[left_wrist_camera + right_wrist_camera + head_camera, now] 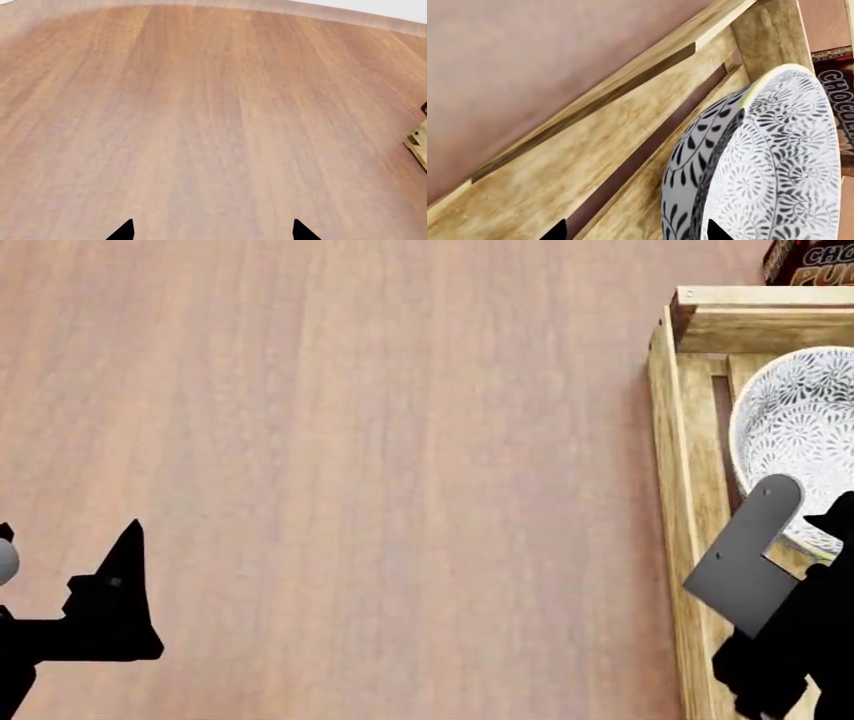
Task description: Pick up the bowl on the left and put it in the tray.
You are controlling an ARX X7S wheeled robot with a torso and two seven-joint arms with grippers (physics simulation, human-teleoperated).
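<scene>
1. Left wrist view: just bare wooden table (200,125). My left gripper (212,231) shows two black fingertips at the frame edge, set wide apart with nothing between them. A sliver of the tray (418,142) pokes in at one edge. This arm looks idle.

2. Head view: left gripper (107,605) sits low over bare table, well apart from everything. The bowl (801,435) sits inside the tray (683,490), near its far end rail. My right gripper (781,570) is over the bowl's near rim; I can't tell the jaw state from here. Chocolate pudding box (807,260) is just beyond the tray's far end.

3. Right wrist view: bowl (767,165) fills the right part of the frame, its rim running between the right gripper's (635,231) two fingertips, slats of the tray (580,165) below. Tips are apart, whether they pinch the rim I can't tell.

4. Step, my read: placing, nearly done. Next: confirm the bowl rests on the slats, spread the jaws fully, lift straight up without clipping the rim.
</scene>
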